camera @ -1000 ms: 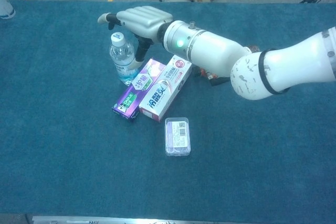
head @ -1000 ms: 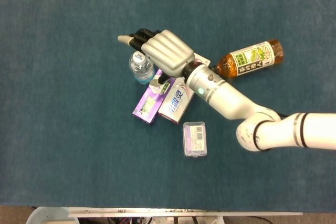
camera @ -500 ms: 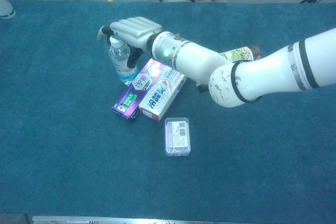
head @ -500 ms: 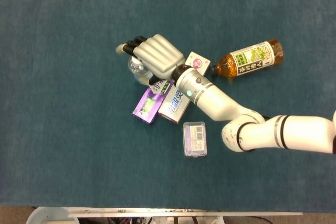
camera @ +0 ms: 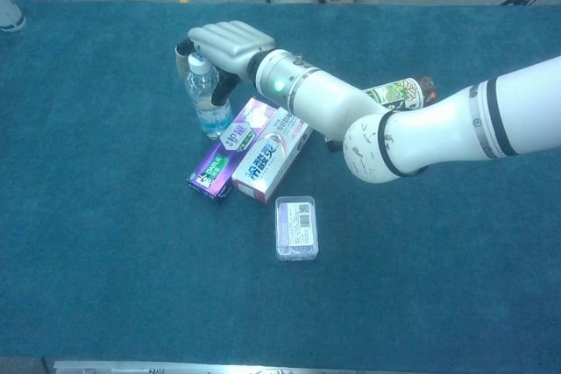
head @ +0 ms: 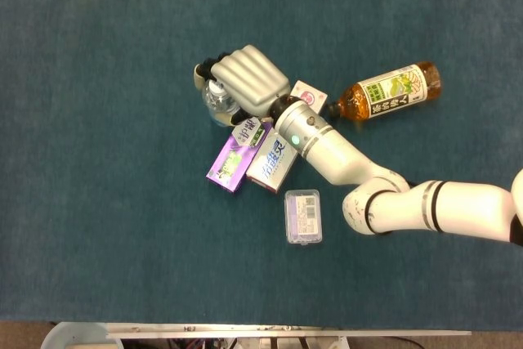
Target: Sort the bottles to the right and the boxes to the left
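A: Chest view: right hand [camera: 230,44] sits over the small water bottle [camera: 208,98], fingers [camera: 186,48] curling round its neck. Actual clamp? Can't tell.
B: Where's the bottle?
A: Upright on the table [camera: 105,216], far-left of the cluster, just beside the purple box [camera: 230,150]. White toothpaste box [camera: 273,158] lies alongside it, clear case [camera: 296,228] nearer. Tea bottle [head: 391,92] lies on its side to the right.

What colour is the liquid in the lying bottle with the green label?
Amber brown; the tea bottle shows best in the head view.
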`<state>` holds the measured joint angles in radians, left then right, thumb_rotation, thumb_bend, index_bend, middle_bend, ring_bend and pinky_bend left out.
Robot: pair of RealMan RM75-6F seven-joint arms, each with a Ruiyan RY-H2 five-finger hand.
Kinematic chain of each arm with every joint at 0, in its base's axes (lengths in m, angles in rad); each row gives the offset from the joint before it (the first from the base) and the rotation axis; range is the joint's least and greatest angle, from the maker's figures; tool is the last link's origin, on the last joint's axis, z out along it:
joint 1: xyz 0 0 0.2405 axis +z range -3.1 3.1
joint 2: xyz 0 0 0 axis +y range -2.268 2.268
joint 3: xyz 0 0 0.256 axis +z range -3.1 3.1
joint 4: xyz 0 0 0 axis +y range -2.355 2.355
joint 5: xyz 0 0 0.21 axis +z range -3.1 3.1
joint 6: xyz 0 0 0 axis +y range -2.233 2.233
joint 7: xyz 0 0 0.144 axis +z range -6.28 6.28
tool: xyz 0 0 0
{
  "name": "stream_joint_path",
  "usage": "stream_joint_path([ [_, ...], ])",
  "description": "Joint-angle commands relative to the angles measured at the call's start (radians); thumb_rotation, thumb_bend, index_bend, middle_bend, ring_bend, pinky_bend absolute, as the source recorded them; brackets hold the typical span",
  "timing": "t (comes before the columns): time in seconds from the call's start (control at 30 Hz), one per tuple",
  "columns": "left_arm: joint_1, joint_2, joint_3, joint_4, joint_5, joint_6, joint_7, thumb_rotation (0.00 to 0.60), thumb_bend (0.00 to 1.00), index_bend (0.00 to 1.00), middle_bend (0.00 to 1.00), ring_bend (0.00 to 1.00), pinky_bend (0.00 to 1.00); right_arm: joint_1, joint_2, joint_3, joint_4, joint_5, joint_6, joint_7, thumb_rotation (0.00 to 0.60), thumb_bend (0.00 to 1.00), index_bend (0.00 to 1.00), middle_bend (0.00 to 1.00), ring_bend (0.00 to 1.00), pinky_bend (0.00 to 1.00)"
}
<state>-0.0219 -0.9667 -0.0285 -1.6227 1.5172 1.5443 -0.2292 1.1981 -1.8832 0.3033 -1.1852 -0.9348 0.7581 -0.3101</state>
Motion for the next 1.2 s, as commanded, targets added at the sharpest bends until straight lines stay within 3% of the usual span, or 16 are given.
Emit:
stream_joint_path([
  [0.03,0.001,0.001,0.0,0.0,0.0,0.001,-0.001,0.6,0.24,0.13,0.17,0.1,0.18,-0.004,0.002,0.008,-0.004,-0.005,0.002,0.01,0.6,0.41,0.63,0.52,0.51,0.83],
  [0.33,0.002,0.003,-0.003,0.001,-0.003,0.002,-0.002,0.6,0.24,0.13,0.18,0.1,0.18,-0.033,0.072,0.031,-0.082,-0.047,0.025,0.055,0.6,0.41,0.64,0.52,0.53,0.84],
  [0.57,-0.014,-0.001,-0.007,0.007,-0.013,-0.027,-0.004,0.6,0.24,0.13,0.19,0.1,0.18,-0.089,0.221,0.047,-0.252,-0.07,0.02,0.119,0.6,0.41,0.64,0.52,0.53,0.84],
  [0.93,-0.069,-0.013,-0.023,0.013,-0.03,-0.109,0.01,0.6,0.24,0.13,0.2,0.1,0.18,-0.215,0.549,0.001,-0.551,-0.164,-0.025,0.234,0.6,0.41,0.64,0.52,0.53,0.84],
  [1.2,-0.102,-0.029,-0.051,0.016,-0.046,-0.124,0.035,0.6,0.24,0.13,0.2,0.1,0.18,-0.314,0.712,-0.074,-0.652,-0.276,-0.016,0.308,0.6,0.41,0.64,0.53,0.53,0.84],
])
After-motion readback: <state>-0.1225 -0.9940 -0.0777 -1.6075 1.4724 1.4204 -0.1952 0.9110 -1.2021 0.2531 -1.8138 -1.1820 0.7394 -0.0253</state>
